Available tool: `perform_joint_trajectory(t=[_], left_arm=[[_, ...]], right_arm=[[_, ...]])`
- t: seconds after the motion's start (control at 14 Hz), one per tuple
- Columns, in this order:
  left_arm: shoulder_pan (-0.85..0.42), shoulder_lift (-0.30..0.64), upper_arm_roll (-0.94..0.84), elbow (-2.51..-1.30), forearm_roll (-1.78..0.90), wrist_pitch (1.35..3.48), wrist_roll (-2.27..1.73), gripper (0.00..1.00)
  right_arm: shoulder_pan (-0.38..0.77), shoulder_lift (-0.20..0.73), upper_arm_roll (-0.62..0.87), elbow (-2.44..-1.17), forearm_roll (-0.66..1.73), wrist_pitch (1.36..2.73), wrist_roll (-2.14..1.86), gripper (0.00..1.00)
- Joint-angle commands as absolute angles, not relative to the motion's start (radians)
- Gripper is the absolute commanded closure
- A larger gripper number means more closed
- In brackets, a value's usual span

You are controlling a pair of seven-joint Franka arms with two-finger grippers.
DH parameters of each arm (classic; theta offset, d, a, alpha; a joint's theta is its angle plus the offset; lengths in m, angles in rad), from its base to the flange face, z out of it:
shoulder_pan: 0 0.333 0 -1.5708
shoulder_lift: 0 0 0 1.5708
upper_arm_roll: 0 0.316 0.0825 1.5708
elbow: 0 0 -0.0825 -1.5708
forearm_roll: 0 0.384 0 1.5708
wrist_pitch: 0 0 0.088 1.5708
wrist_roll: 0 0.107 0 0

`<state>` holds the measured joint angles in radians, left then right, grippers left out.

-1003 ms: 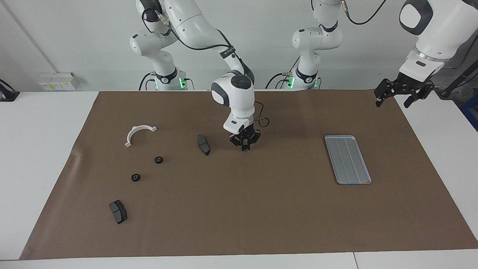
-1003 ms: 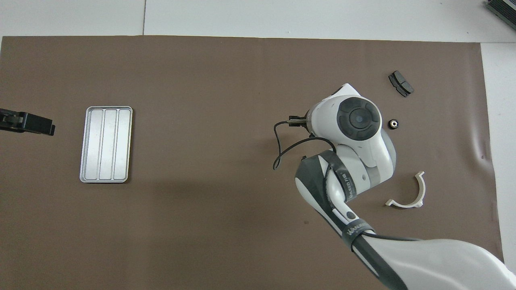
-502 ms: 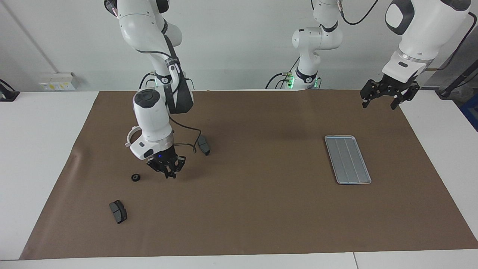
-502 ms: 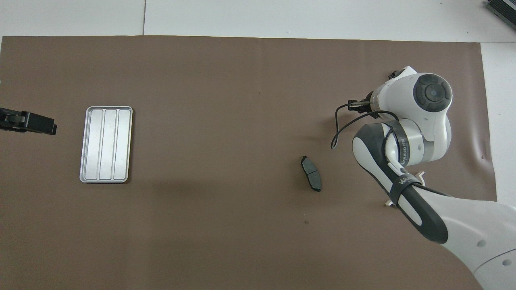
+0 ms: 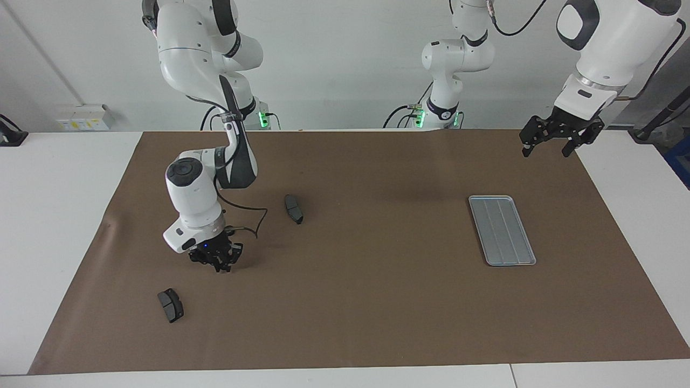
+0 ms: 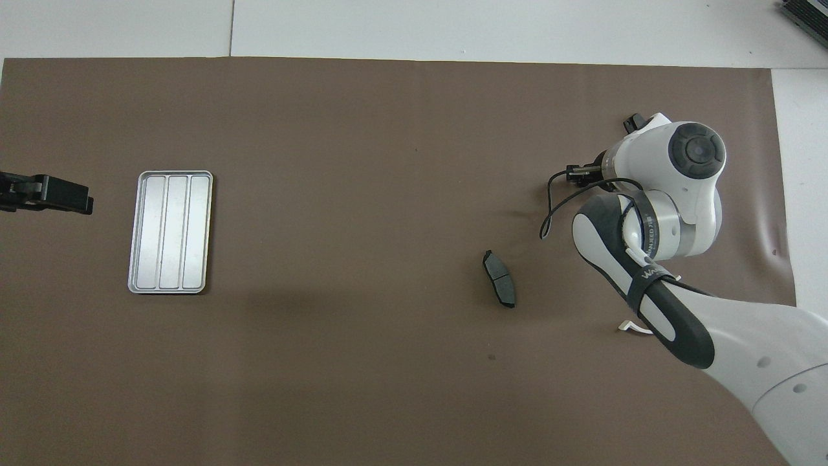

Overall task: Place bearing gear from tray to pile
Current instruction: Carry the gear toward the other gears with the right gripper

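The silver-grey tray lies toward the left arm's end of the brown mat and holds nothing; it also shows in the overhead view. My right gripper is low over the mat toward the right arm's end, where the small black gears lay. Its wrist hides the fingers and the pile from above, and no gear shows clearly in either view. My left gripper hangs open and empty in the air over the mat's corner near the tray, waiting; it also shows in the overhead view.
One dark grey curved pad lies mid-mat, also seen from above. Another pad lies farther from the robots than the right gripper. A tip of the white half-ring shows beside the right arm.
The right gripper has swept from the middle of the mat to the pile's place and come down low. The left gripper has shifted slightly toward the tray.
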<state>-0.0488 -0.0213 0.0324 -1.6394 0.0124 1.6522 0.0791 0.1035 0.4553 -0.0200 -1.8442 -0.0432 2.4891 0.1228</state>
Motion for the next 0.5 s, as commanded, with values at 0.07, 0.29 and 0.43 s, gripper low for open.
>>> perform_joint_trajectory(t=[0.07,0.29,0.43], left_arm=[[-0.055,-0.043,0.04,-1.658,0.0,1.64,0.067,0.0],[-0.058,-0.044,0.04,-1.66,0.0,1.632,0.064,0.0],[-0.058,-0.046,0.04,-1.663,0.0,1.62,0.063,0.0]], right_arm=[[0.097,0.425,-0.012,-1.821,-0.031,2.474,0.1,0.0],[0.084,0.332,-0.015,-1.819,-0.025,2.373,0.106,0.0],[0.071,0.258,-0.015,-1.815,-0.023,2.277,0.133,0.0]])
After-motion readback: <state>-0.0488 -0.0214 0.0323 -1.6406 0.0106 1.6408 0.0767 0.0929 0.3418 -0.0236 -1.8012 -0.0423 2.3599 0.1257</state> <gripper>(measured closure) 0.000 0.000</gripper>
